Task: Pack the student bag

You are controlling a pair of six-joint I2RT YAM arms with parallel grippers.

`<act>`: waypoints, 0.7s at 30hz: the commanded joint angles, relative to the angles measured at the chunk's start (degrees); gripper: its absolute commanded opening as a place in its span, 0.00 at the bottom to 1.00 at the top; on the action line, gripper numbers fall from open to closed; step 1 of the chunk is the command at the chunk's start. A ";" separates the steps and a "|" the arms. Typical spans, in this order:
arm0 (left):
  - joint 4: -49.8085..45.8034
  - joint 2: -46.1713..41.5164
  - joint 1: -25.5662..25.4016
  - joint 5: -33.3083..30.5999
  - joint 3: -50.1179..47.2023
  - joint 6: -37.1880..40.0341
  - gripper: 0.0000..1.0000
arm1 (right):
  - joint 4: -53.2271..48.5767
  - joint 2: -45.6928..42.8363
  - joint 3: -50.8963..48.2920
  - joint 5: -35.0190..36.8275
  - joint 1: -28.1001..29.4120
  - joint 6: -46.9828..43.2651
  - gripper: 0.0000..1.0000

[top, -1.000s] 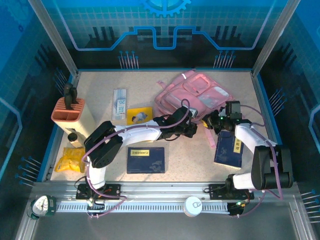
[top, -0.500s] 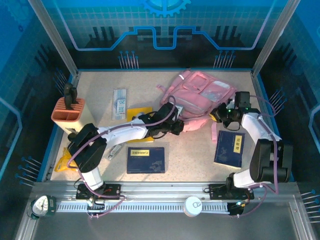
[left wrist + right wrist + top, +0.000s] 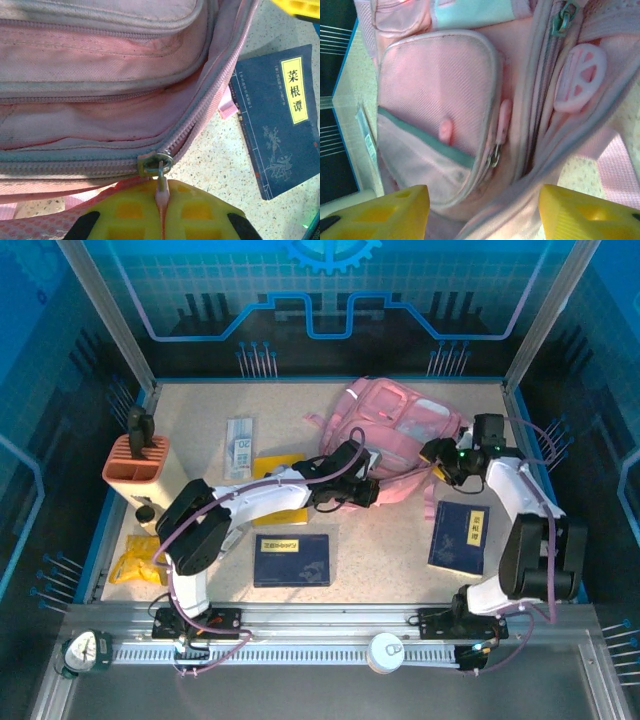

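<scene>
The student bag (image 3: 400, 425) is soft pink, its zipper pull (image 3: 161, 194) pink too. The near book (image 3: 291, 562) and right book (image 3: 459, 538) are navy with yellow labels. The table (image 3: 390, 552) is speckled beige.

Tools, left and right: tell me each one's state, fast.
Left tool: closed on the student bag's zipper pull.
Right tool: open, holding nothing.

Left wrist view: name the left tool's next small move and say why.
Probably draw the slider a little way along the closed teeth of the student bag, toward the blue book. The left tool is shut on the zipper pull, and lining shows beside the slider, so the opening looks partial.
</scene>
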 commanded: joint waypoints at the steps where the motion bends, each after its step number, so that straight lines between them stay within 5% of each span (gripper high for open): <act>1: -0.17 0.05 -0.43 1.88 2.41 0.31 0.00 | -5.54 -6.38 -3.01 -0.91 -0.06 -1.49 0.64; 9: 1.40 0.93 -1.11 3.50 3.25 0.09 0.00 | 7.49 -13.03 -16.98 -5.88 6.62 15.51 0.71; 14: 0.45 0.71 -1.71 3.76 4.16 1.33 0.00 | 13.08 -10.37 -17.00 -3.80 10.11 21.39 0.76; 21: 0.64 0.97 -2.17 4.20 4.68 0.97 0.00 | 17.61 -5.04 -16.65 -2.74 10.40 21.89 0.66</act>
